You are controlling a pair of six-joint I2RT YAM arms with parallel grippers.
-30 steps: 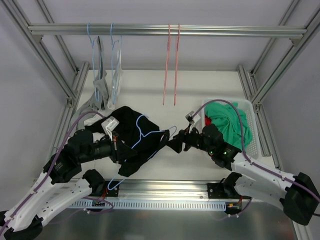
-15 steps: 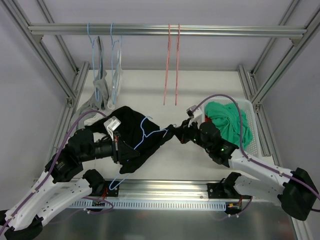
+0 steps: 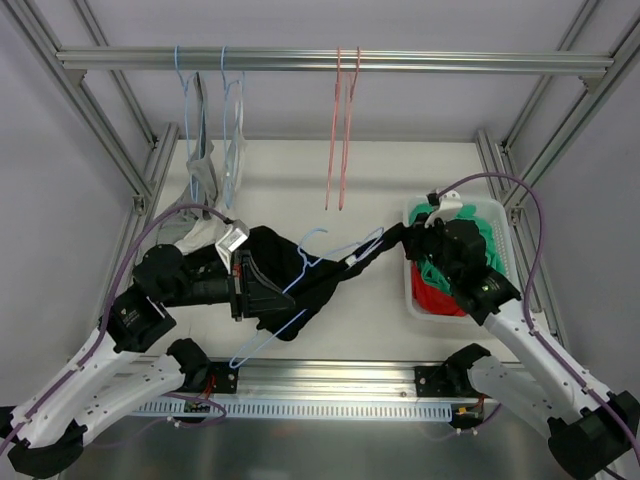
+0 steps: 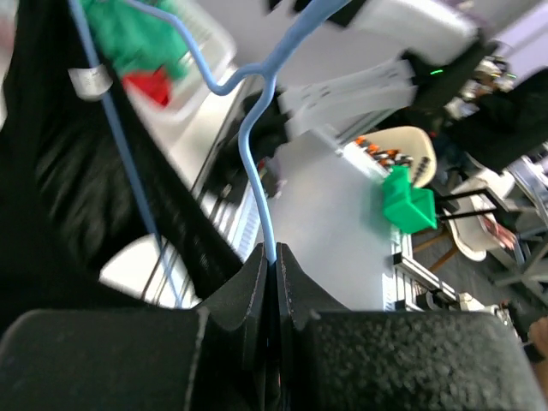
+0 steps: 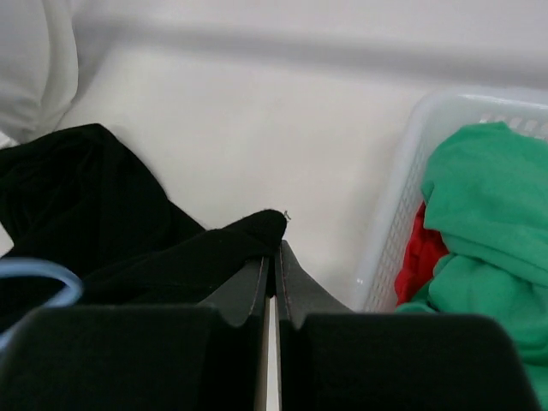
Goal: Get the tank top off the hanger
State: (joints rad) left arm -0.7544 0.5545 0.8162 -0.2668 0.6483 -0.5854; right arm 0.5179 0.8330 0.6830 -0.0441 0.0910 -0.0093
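Note:
The black tank top (image 3: 283, 283) hangs bunched on a light blue wire hanger (image 3: 306, 260) above the table's middle left. My left gripper (image 3: 244, 285) is shut on the hanger's wire; in the left wrist view the blue hanger (image 4: 254, 163) runs straight up out of the closed left gripper (image 4: 276, 250), with the tank top (image 4: 51, 180) on the left. My right gripper (image 3: 404, 238) is shut on an edge of the tank top (image 5: 137, 231), which shows at the tip of the right gripper (image 5: 274, 245). The fabric stretches taut between the two arms.
A white basket (image 3: 503, 216) at the right holds green (image 3: 487, 240) and red (image 3: 440, 300) clothes, just behind my right gripper. On the overhead rail hang two pink hangers (image 3: 342, 130) and two blue hangers with grey garments (image 3: 208, 160). Metal frame posts stand on both sides.
My right gripper has shut on the tank top's edge and pulled it right and back toward the basket, stretching the fabric. The left gripper keeps its hold on the hanger.

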